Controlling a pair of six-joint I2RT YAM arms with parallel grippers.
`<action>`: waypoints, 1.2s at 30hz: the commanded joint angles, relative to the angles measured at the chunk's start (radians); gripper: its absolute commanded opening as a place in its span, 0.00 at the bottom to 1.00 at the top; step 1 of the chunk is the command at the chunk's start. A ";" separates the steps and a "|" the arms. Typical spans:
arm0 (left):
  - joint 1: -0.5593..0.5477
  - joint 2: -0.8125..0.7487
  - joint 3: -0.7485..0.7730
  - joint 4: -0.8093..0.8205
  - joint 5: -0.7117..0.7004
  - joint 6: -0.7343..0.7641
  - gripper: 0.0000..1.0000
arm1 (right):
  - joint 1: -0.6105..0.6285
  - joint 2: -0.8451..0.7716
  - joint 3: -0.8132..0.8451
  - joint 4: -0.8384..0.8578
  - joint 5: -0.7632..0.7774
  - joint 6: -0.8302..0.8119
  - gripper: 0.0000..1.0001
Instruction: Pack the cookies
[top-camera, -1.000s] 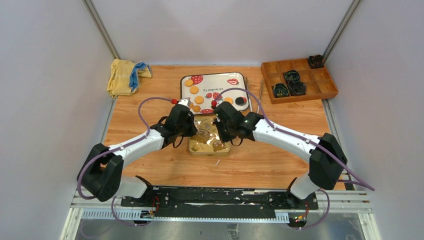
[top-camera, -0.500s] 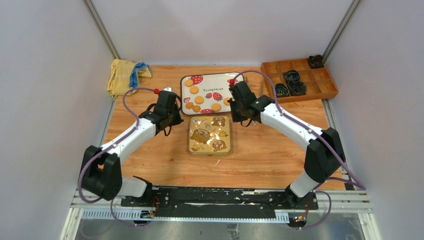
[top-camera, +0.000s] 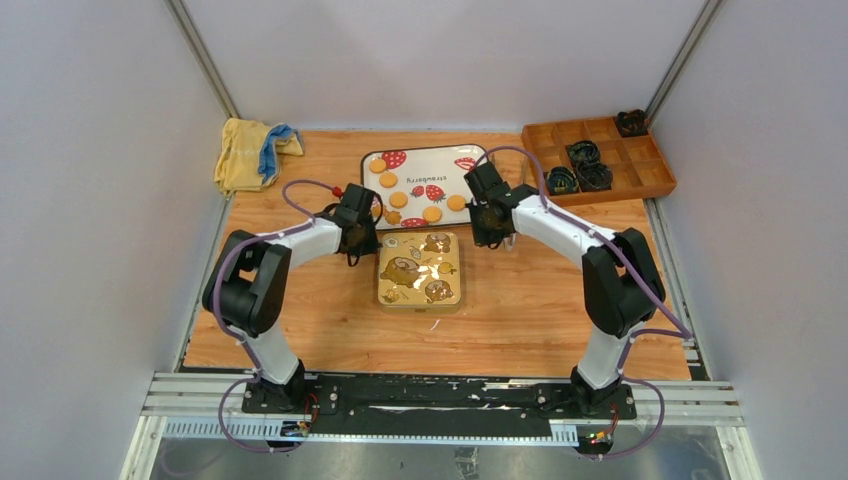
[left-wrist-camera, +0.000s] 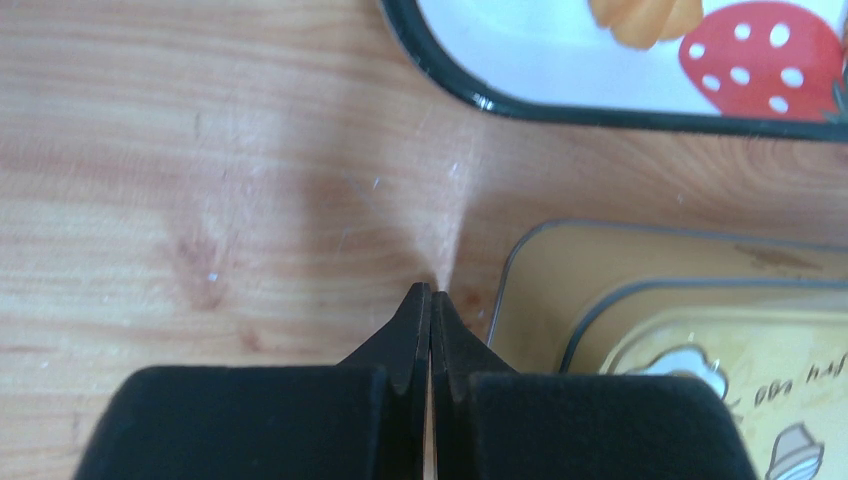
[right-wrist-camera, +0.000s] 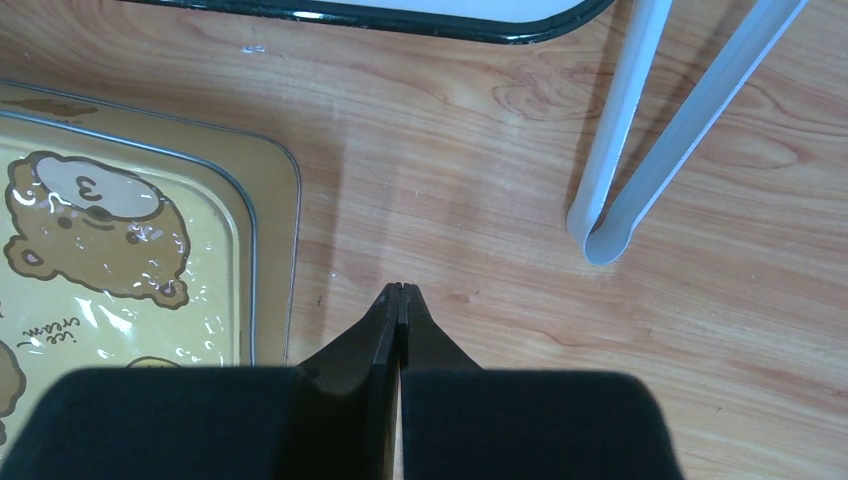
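Several golden-orange cookies (top-camera: 399, 199) lie on a white tray with strawberry prints (top-camera: 470, 180) at the table's back middle. One cookie (left-wrist-camera: 645, 18) shows at the top of the left wrist view. In front of the tray sits a closed yellow tin with bear pictures (top-camera: 420, 268). My left gripper (top-camera: 366, 243) (left-wrist-camera: 431, 292) is shut and empty, low over the wood just left of the tin's far left corner (left-wrist-camera: 560, 290). Just right of the tin's far right corner (right-wrist-camera: 270, 200) is my right gripper (top-camera: 487, 235) (right-wrist-camera: 400, 290), also shut and empty.
White tongs (right-wrist-camera: 612, 190) lie on the wood right of the right gripper, beside the tray's rim (right-wrist-camera: 400, 20). A wooden compartment box (top-camera: 640, 178) holding dark paper cups (top-camera: 583, 152) stands at the back right. A yellow and blue cloth (top-camera: 250, 152) lies at the back left.
Both grippers have left the spot over the tin. The left one swung out left and came back beside the tin's corner. The right one moved right and back, then settled near the tin's other corner.
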 joint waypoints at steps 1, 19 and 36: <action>0.016 0.089 0.080 0.011 -0.038 0.010 0.00 | -0.024 -0.009 -0.005 -0.007 -0.022 -0.003 0.00; 0.049 0.227 0.219 -0.029 -0.074 0.036 0.00 | -0.092 -0.022 -0.043 0.005 -0.005 0.010 0.00; -0.163 -0.423 -0.024 -0.196 -0.280 0.055 0.03 | -0.189 0.054 0.038 -0.051 0.029 -0.015 0.18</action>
